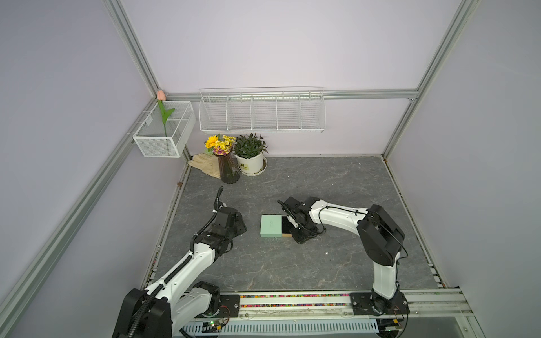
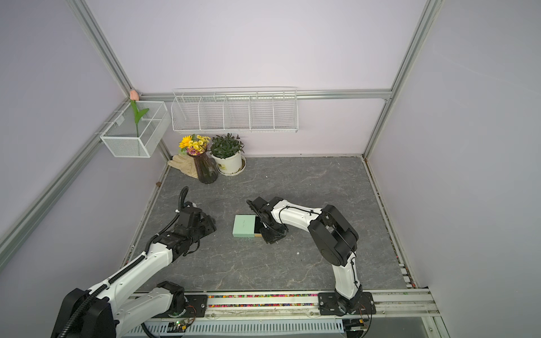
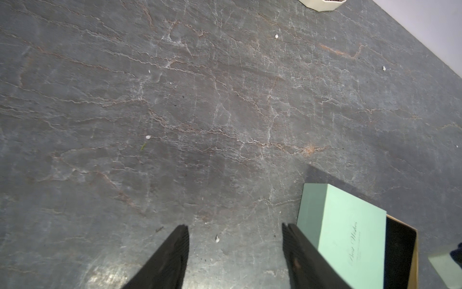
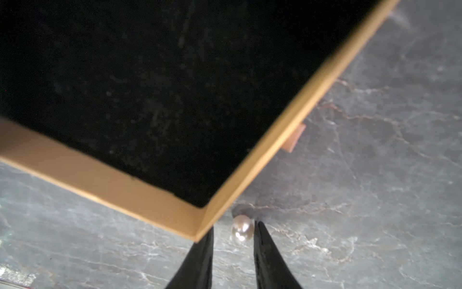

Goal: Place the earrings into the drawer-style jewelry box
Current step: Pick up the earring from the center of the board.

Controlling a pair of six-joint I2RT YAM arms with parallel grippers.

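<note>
1. Beside the near right corner of the pulled-out tray [image 4: 125, 185], one pearl earring [image 4: 242, 229] lies on the grey stone-look tabletop [image 1: 336, 187]. It is outside the tray, just off its tan wall.
2. The right gripper [image 4: 234, 225] is down at the tabletop with that pearl between its fingers. One finger touches it and a sliver of gap shows on the other side, so the jaws stand narrowly apart around it and I would not call it gripped yet. Straddling it from above makes sense to me, since a bead like that would likely roll from a sideways nudge.
3. The drawer-style jewelry box [image 2: 244, 226] sits mid-table with its mint sleeve [image 1: 271, 226] to the left. The black-lined tray is drawn out to the right, pull tab [image 4: 293, 137] facing the right arm — the opening is right next to the pick, so the carry should be short.
4. The second earring [image 1: 325, 252] looks to be the whitish dot nearer and further right, well apart from the box.
5. The left gripper [image 3: 235, 226] hangs near the sleeve's left side, jaws wide and empty — placed, I'd guess, to steady the sleeve.
6. My worry is that the tray corner crowds one finger, and the pearl could squirt out.
</note>
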